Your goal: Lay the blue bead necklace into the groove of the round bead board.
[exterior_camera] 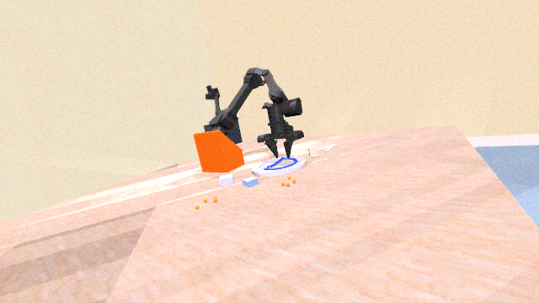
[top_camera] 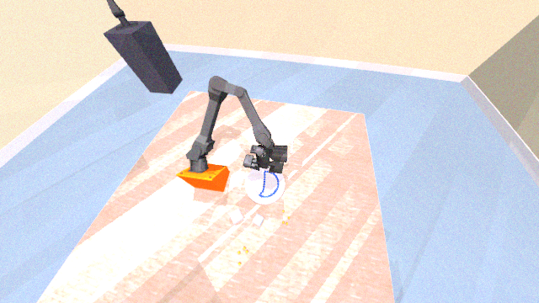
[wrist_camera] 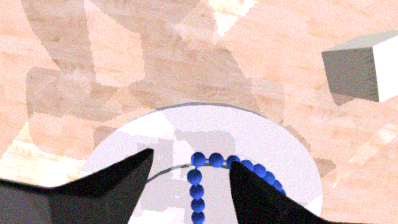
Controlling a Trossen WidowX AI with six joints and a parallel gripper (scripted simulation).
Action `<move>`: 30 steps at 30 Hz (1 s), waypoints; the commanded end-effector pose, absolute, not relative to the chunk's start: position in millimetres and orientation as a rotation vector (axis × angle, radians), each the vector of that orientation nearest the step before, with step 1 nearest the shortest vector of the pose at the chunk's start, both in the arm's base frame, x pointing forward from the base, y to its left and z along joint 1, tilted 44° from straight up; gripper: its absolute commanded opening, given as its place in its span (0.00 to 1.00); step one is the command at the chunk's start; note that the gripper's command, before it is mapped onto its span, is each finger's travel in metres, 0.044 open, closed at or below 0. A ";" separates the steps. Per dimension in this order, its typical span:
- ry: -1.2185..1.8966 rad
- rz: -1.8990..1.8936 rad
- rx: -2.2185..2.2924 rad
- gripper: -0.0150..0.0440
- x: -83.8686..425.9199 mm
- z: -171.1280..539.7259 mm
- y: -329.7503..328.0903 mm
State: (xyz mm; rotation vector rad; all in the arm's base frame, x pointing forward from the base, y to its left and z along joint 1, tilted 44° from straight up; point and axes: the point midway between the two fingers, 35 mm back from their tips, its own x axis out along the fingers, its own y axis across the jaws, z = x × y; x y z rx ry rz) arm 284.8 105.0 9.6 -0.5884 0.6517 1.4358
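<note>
The round white bead board (top_camera: 253,194) (exterior_camera: 258,171) (wrist_camera: 280,135) lies flat on the table. The blue bead necklace (top_camera: 278,183) (exterior_camera: 296,162) (wrist_camera: 197,191) lies on it in a D shape. In the top view its curved side runs round the right half, and its straight side crosses the board's middle. In the wrist view the groove left of the top corner bead shows bare. My gripper (exterior_camera: 282,156) (wrist_camera: 192,161) is open, pointing down just over the board's far part. Its fingers stand either side of the straight strand's top end; the right finger hides some beads.
A white block (top_camera: 236,216) (exterior_camera: 226,180) and a pale block (top_camera: 258,220) (exterior_camera: 250,182) lie near the board. Small orange beads (top_camera: 245,251) (exterior_camera: 288,184) lie in two groups. Another block (exterior_camera: 313,152) (wrist_camera: 350,75) stands beyond the board. The orange base (top_camera: 210,182) (exterior_camera: 219,153) carries the arm.
</note>
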 end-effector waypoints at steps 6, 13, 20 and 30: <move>0.656 1.436 -0.582 1.00 283.9 12.5 101.9; 0.656 1.436 -0.581 1.00 283.9 12.9 101.5; 0.656 1.436 -0.581 1.00 283.9 12.9 101.5; 0.656 1.436 -0.581 1.00 283.9 12.9 101.5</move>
